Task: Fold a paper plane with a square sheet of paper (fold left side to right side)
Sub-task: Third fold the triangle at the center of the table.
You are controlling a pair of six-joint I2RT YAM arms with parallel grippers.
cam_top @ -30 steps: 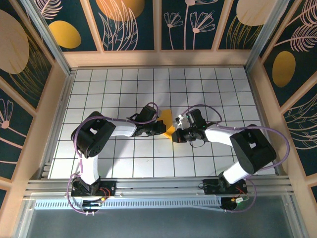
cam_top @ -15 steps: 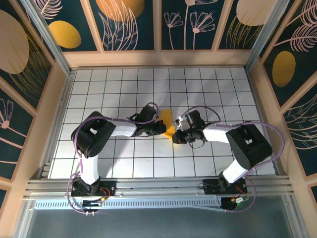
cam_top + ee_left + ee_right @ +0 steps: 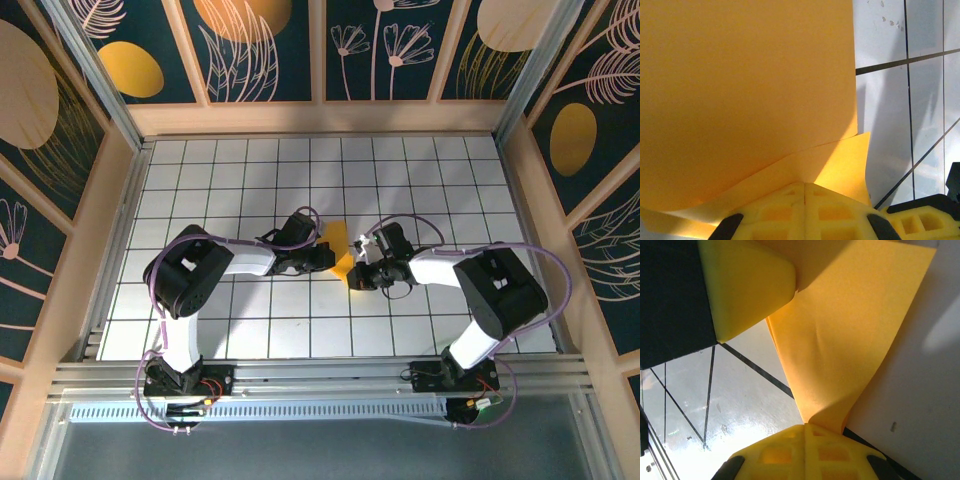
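While both tools were clamped shut on it, the thin orange-yellow square paper sheet (image 3: 340, 245) hung around the centre of the white grid-tiled bench (image 3: 250, 180), bowed between the left tool (image 3: 329, 258) and the right tool (image 3: 355, 277). My read: the left-to-right fold was barely begun. The layers overlapped loosely, with no flat crease and no dart shape. Most folds remained.

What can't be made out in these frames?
- Top view: paper mostly hidden by left gripper and right gripper; outline and creases unreadable.
- Left wrist: paper runs off top and left edges; corners cut off.
- Right wrist: paper cut by top edge; a yellow pad covers its upper left.
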